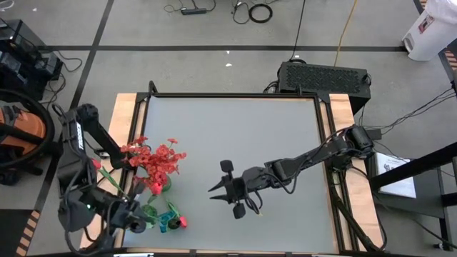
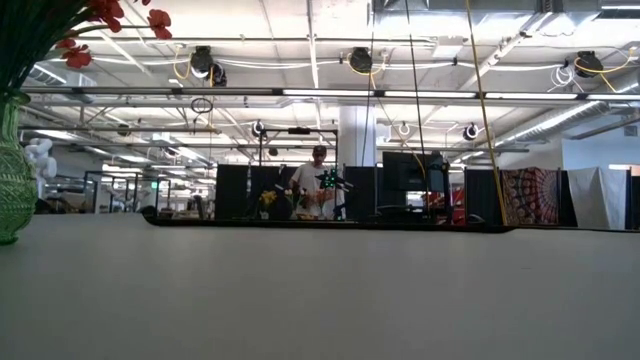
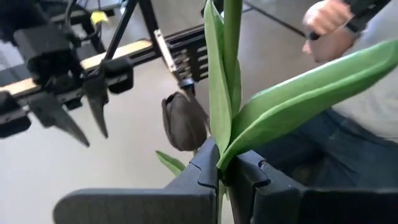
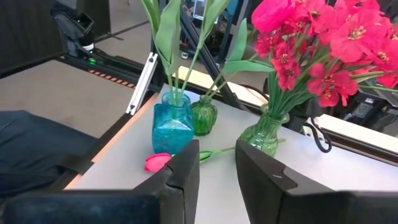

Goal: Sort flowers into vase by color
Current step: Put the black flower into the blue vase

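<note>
My left gripper (image 3: pixel 225 177), over the table's near left corner (image 1: pixel 134 216), is shut on a green flower stem with long leaves (image 3: pixel 227 74). A dark bud (image 3: pixel 185 121) shows just beyond the fingers. A green vase (image 4: pixel 264 135) holds frilly red flowers (image 1: pixel 153 160). Beside it stand a blue vase (image 4: pixel 173 127) and a small green vase (image 4: pixel 203 115), both with green stems in them. A pink tulip bud (image 4: pixel 158 162) lies on the table by the blue vase. My right gripper (image 1: pixel 223 187) hangs open over mid-table, pointing at the vases, with nothing between its fingers. My left gripper pinches the green stem (image 3: pixel 221 163) between its two fingers, just where a long leaf branches off. The fingers lie across the stem, which rises upright past them. The fingers hide the stem's lower part.
A person's hand (image 3: pixel 323 18) and legs show just off the table's near left corner. Bare grey table (image 1: pixel 285 128) spreads to the right and far side of the vases. The table's black frame (image 1: pixel 235 95) borders it.
</note>
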Action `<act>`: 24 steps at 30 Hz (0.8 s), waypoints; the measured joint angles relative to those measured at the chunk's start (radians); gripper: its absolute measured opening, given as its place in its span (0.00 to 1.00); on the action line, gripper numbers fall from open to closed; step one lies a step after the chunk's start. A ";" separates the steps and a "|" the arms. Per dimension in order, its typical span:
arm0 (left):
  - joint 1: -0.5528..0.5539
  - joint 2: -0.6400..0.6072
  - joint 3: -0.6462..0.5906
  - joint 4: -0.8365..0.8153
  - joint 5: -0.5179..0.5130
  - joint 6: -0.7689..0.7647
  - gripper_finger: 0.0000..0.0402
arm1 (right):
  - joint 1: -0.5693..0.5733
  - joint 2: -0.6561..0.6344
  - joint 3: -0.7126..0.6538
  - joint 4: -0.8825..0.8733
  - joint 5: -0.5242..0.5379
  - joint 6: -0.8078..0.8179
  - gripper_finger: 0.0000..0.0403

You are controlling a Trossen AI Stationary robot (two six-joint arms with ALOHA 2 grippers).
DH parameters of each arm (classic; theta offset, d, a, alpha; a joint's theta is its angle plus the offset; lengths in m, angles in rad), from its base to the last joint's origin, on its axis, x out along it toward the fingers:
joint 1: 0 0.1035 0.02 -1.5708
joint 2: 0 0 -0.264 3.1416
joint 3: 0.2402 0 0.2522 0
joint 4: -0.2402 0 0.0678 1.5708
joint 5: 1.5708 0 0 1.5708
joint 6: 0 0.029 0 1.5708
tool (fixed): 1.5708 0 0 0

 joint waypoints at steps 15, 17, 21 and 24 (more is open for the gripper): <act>0.000 0.023 -0.001 -0.041 -0.022 -0.105 0.03 | 0.000 0.000 0.000 -0.019 0.000 0.002 0.24; 0.000 0.024 -0.001 -0.040 -0.022 -0.112 0.03 | 0.000 0.000 0.000 -0.020 0.000 0.002 0.24; 0.001 0.025 -0.001 -0.044 -0.060 -0.191 0.03 | 0.000 0.000 0.000 -0.019 0.000 0.002 0.24; 0.006 0.025 -0.001 -0.077 -0.080 -0.266 0.05 | 0.000 0.000 0.000 -0.019 0.000 0.001 0.24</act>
